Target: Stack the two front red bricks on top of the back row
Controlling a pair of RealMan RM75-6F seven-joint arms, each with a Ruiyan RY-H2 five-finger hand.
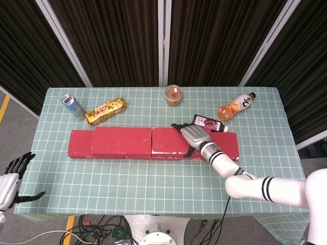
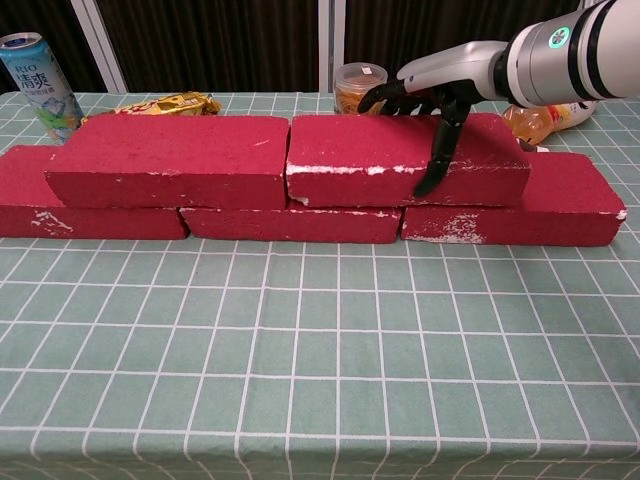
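Note:
Two red bricks lie on top of a back row of three. The left top brick (image 2: pixel 170 155) (image 1: pixel 120 139) and the right top brick (image 2: pixel 400 155) (image 1: pixel 168 140) sit end to end, almost touching. My right hand (image 2: pixel 435 95) (image 1: pixel 195 135) grips the right top brick near its right end, its thumb down the front face and its fingers over the back edge. Of the lower row, the left brick (image 2: pixel 20 200), middle brick (image 2: pixel 290 225) and right brick (image 2: pixel 560 205) show below. My left hand (image 1: pixel 11 178) hangs off the table's front left, holding nothing, fingers apart.
Behind the bricks stand a drink can (image 1: pixel 73 106) (image 2: pixel 38 75), a gold snack bar (image 1: pixel 106 111), a small lidded cup (image 1: pixel 173 95) and a lying orange bottle (image 1: pixel 236 106). A dark bottle (image 1: pixel 209 123) lies just behind my right hand. The green checked tablecloth (image 2: pixel 320 350) stretches in front.

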